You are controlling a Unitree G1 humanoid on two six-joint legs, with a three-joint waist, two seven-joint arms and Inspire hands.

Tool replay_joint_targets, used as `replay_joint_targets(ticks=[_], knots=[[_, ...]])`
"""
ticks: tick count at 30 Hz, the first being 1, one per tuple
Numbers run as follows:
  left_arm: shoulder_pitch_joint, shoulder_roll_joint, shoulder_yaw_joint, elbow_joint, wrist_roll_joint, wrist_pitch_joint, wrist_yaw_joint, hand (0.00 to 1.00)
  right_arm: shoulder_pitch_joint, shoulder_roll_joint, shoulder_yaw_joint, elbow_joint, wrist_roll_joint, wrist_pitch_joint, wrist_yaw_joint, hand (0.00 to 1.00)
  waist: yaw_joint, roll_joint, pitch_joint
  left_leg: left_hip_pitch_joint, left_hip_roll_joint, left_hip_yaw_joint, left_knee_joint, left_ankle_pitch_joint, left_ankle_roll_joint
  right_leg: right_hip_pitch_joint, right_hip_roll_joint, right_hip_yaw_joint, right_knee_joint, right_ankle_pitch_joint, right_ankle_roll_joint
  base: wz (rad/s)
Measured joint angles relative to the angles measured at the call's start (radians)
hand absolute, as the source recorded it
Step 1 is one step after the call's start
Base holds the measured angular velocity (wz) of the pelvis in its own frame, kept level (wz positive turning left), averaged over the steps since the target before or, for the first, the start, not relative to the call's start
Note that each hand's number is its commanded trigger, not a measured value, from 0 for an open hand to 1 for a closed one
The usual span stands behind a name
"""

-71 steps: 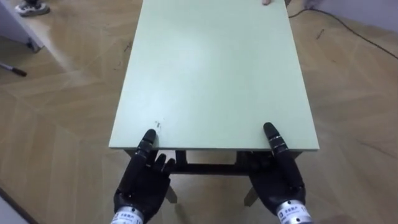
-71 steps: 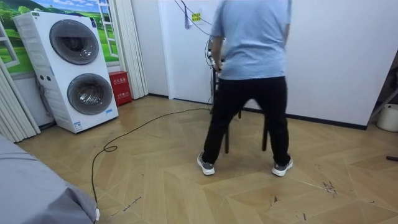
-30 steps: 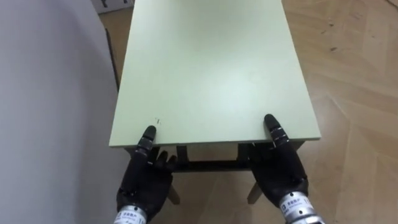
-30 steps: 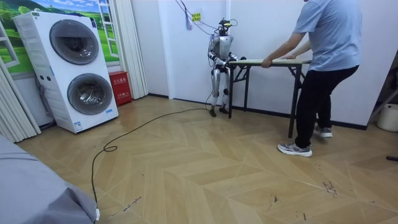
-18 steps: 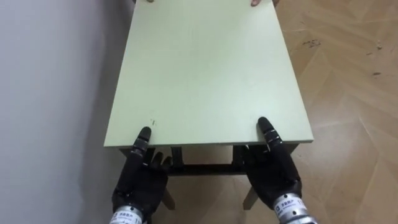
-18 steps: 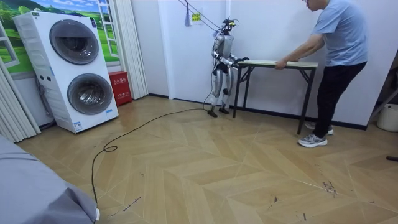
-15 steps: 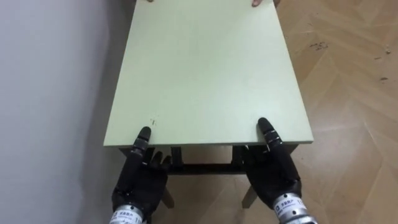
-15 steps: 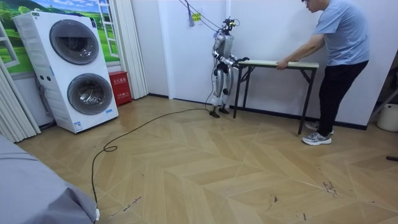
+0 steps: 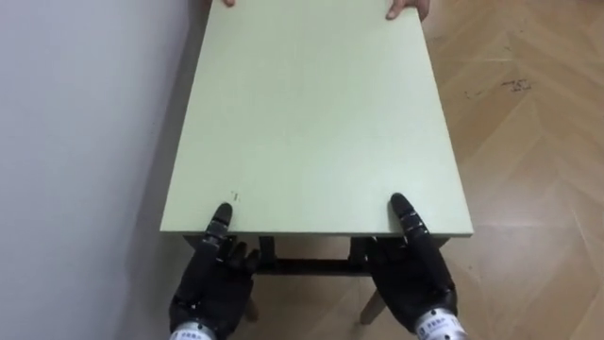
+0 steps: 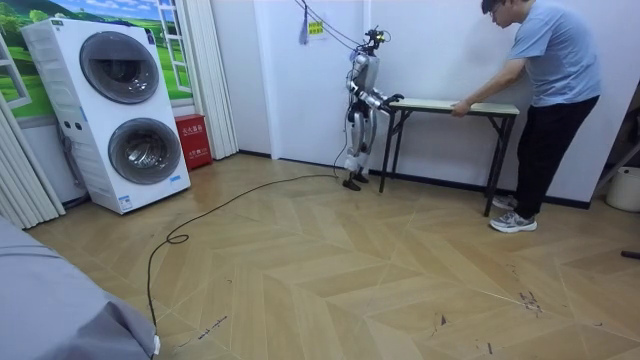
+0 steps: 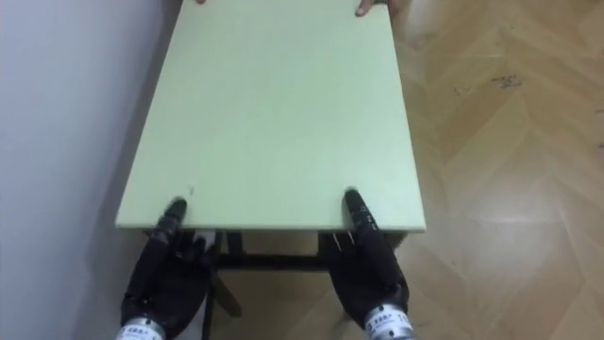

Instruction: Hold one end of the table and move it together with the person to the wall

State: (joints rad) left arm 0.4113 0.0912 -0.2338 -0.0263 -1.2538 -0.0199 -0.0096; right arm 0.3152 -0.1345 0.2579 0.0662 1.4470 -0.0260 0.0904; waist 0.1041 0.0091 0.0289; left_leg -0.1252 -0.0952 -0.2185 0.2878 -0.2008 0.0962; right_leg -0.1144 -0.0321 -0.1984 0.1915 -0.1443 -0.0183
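A pale green table (image 9: 311,123) stretches away from me, its near edge just in front of my body. My left hand (image 9: 212,288) grips the near left of that edge, thumb on top and fingers curled beneath. At the near right my right hand (image 9: 411,274) holds the same way. A person's hands (image 9: 406,9) hold the far edge. In the room view the table (image 10: 460,105) stands along the white wall. I stand at its end on the room view's left, and the person (image 10: 550,100) bends over the other end.
A white wall (image 9: 75,142) runs close along the table's left side; wooden floor (image 9: 528,142) lies open on the right. In the room view stacked washing machines (image 10: 120,110) stand far to the left, with a dark cable (image 10: 200,220) lying across the floor.
The table, the person and I have shifted towards the room view's right along the wall. The person has stepped back. Both my hands keep the same hold on the near edge.
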Motion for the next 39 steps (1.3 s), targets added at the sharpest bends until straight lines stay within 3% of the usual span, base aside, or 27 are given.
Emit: replay_joint_targets(ticks=[2,3,4,5,6,7,8,9,11,17,34,37,39], knots=[[0.007,0.002,0.008,0.001,0.008,0.028,-0.002,1.0,0.007,-0.012,-0.001,0.001,0.001,0.003,-0.002,1.0,-0.007,0.002,0.0015,0.004,0.015,0.114,0.0,0.002,-0.008,0.034,0.001,0.008,-0.012,0.001,-0.001,0.19],[0.01,0.002,0.01,0.001,0.009,0.037,-0.002,1.0,0.012,-0.015,-0.001,0.001,0.002,0.003,-0.003,1.0,-0.015,0.002,0.002,-0.002,0.018,0.146,0.01,0.003,-0.011,0.046,-0.002,0.016,-0.016,0.001,-0.001,0.51],[0.012,0.003,0.013,0.001,0.013,0.051,-0.002,1.0,0.024,-0.014,-0.003,0.001,0.003,0.003,-0.003,1.0,-0.037,-0.001,0.0026,-0.013,0.023,0.21,0.021,-0.005,-0.044,0.068,-0.008,0.074,-0.025,0.0,-0.001,0.91],[0.005,0.005,0.013,0.001,0.024,0.057,-0.002,1.0,0.031,-0.011,-0.007,0.001,0.011,0.003,0.0,1.0,-0.067,0.002,0.0014,-0.012,0.046,0.25,-0.062,0.017,-0.056,0.069,-0.005,0.135,-0.017,-0.007,0.012,0.98],[-0.001,0.005,0.014,0.002,0.035,0.058,-0.002,1.0,0.037,-0.006,-0.011,0.0,0.017,0.003,0.001,1.0,-0.071,-0.002,-0.0006,-0.001,0.048,0.27,-0.08,0.028,-0.041,0.058,-0.005,0.155,-0.005,-0.019,0.023,0.59],[-0.016,0.009,0.02,0.009,0.052,0.058,-0.002,1.0,0.047,0.004,-0.016,0.0,0.024,0.013,0.002,1.0,-0.055,-0.017,0.0048,0.003,0.051,0.313,-0.083,0.041,-0.019,0.035,-0.004,0.164,0.014,-0.029,0.032,-0.2],[-0.014,0.015,0.028,0.012,0.062,0.059,-0.002,1.0,0.055,0.007,-0.016,0.0,0.027,0.031,0.002,1.0,-0.028,-0.022,0.0029,0.005,0.052,0.322,-0.073,0.041,-0.019,0.028,-0.005,0.151,0.013,-0.029,0.034,-0.62],[-0.014,0.019,0.035,0.018,0.062,0.064,-0.002,1.0,0.055,0.007,-0.016,0.0,0.025,0.04,0.002,1.0,-0.012,-0.017,0.0053,0.009,0.047,0.3,-0.068,0.041,-0.019,0.023,-0.009,0.123,-0.008,-0.018,0.032,-0.6],[-0.008,0.02,0.038,0.021,0.062,0.067,-0.002,1.0,0.054,0.006,-0.016,0.0,0.011,0.043,0.002,1.0,-0.014,-0.008,0.0049,0.009,0.038,0.287,-0.069,0.039,-0.018,0.028,-0.018,0.086,-0.021,-0.006,0.021,-0.18],[-0.002,0.017,0.035,0.027,0.065,0.077,-0.001,1.0,0.053,-0.001,-0.018,0.0,0.014,0.043,-0.022,1.0,-0.028,-0.005,0.005,0.029,0.043,0.322,-0.094,0.039,-0.018,0.042,-0.009,0.088,-0.015,-0.006,0.021,0.04],[-0.002,0.01,0.032,0.065,0.082,0.089,-0.005,1.0,0.021,-0.008,-0.018,0.067,0.004,0.034,-0.011,1.0,-0.023,-0.001,0.0061,0.036,0.05,0.346,-0.1,0.032,-0.008,0.032,-0.002,0.092,0.001,-0.006,0.022,-0.03],[-0.005,0.008,0.032,0.086,0.088,0.089,-0.015,0.81,0.013,-0.007,-0.017,0.098,0.002,0.03,0.008,1.0,-0.024,-0.001,0.0061,0.042,0.05,0.347,-0.101,0.032,-0.008,0.036,-0.002,0.092,0.003,-0.006,0.021,-0.01],[-0.008,0.006,0.033,0.097,0.088,0.088,-0.015,0.66,0.005,-0.004,-0.015,0.116,0.002,0.03,0.009,0.82,-0.026,-0.001,0.0061,0.056,0.052,0.347,-0.107,0.031,-0.007,0.043,0.0,0.092,0.011,-0.006,0.022,0.0]])
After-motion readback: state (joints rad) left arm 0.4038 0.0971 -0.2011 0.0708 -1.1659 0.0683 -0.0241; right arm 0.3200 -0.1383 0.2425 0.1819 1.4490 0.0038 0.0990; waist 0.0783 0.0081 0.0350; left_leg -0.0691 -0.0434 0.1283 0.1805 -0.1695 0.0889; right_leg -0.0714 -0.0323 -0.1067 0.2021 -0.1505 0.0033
